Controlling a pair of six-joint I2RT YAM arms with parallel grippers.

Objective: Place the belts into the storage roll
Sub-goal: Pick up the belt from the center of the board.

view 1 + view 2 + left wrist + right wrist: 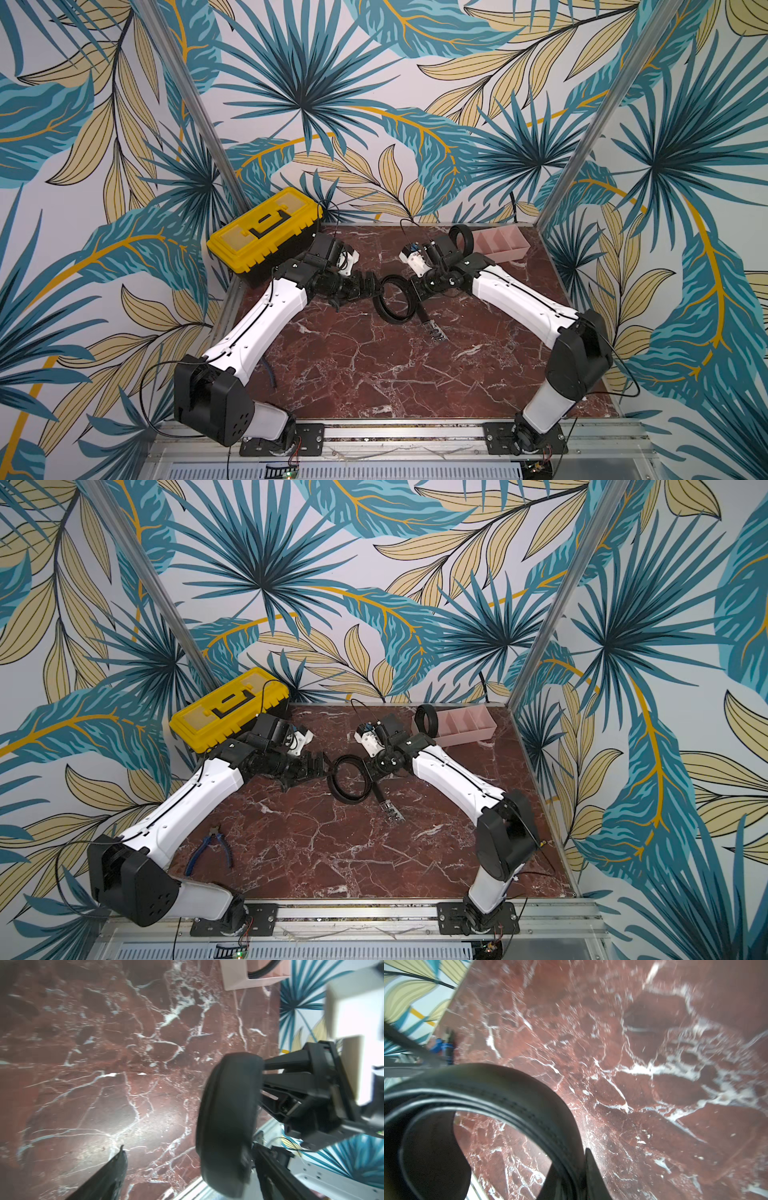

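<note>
Item: coiled belt point(379, 301), counter point(374, 374) centre: right gripper point(412, 286) pinches its rim; left gripper point(371, 289) spread alongside. Best carried coiled to a free pink tray point(505, 249) compartment.

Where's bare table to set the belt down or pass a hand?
Widest patch: front middle of the table, between left arm and right arm. Smaller, at the back, between toolbox and storage roll. Crowded: centre, where left gripper and right gripper meet at the belt coil; pliers lie front left.
</note>
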